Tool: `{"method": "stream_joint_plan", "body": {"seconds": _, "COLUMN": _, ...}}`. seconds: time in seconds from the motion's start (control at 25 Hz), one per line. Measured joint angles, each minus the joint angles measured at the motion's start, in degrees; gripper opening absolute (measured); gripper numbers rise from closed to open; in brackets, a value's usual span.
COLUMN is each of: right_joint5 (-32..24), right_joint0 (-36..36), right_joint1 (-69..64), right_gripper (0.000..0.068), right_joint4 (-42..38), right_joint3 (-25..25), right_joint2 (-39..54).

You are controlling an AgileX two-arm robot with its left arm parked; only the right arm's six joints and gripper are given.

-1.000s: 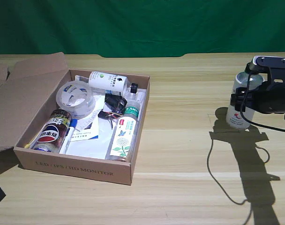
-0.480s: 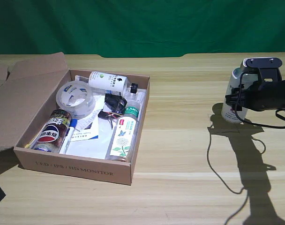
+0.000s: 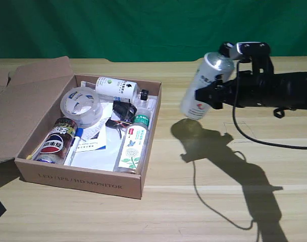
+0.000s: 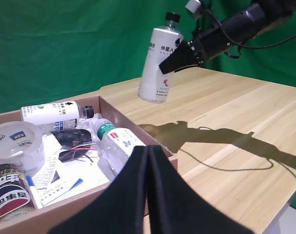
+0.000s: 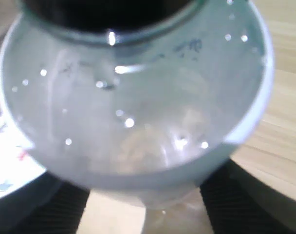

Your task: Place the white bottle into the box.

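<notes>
While the exterior view sets the white bottle (image 3: 207, 84) in the air, tilted, clear of the table (image 3: 219, 201) and off to that view's right of the box (image 3: 83, 180), the left wrist view shows more of its label: black lettering down the side and a small red mark near the base, with the black cap uppermost. Both views show the right gripper (image 3: 210, 97) with its jaws clenched around the bottle's body, the dark arm reaching in from the exterior view's right, and a shadow cast on the table beneath. Pressed up close, the right wrist view is filled almost wholly by the bottle's clear domed shoulder (image 5: 133, 107), with dark finger pads (image 5: 250, 204) at either side and a strip of table beyond. Only the exterior view takes in the whole box, its large flap (image 3: 27, 96) laid open, with a tape roll (image 3: 81, 106), a can (image 3: 56, 141), a smaller white bottle (image 3: 117, 88) and a green-capped clear bottle (image 3: 134, 141) lying inside
</notes>
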Motion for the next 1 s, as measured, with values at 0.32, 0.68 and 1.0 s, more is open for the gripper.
{"method": "stream_joint_plan", "body": {"seconds": 0.32, "right_joint5": 4.6, "right_joint0": 23.1, "right_joint1": -1.6, "right_gripper": 0.0496, "right_joint4": 0.2, "right_joint3": -1.5, "right_joint2": -3.4}}
{"method": "stream_joint_plan", "body": {"seconds": 0.68, "right_joint5": 11.2, "right_joint0": 29.8, "right_joint1": 11.0, "right_gripper": 0.0496, "right_joint4": -7.3, "right_joint3": 0.1, "right_joint2": -12.2}}
{"method": "stream_joint_plan", "body": {"seconds": 1.0, "right_joint5": 15.6, "right_joint0": 29.8, "right_joint1": 11.2, "right_gripper": 0.0575, "right_joint4": -3.3, "right_joint3": -1.5, "right_joint2": -13.5}}
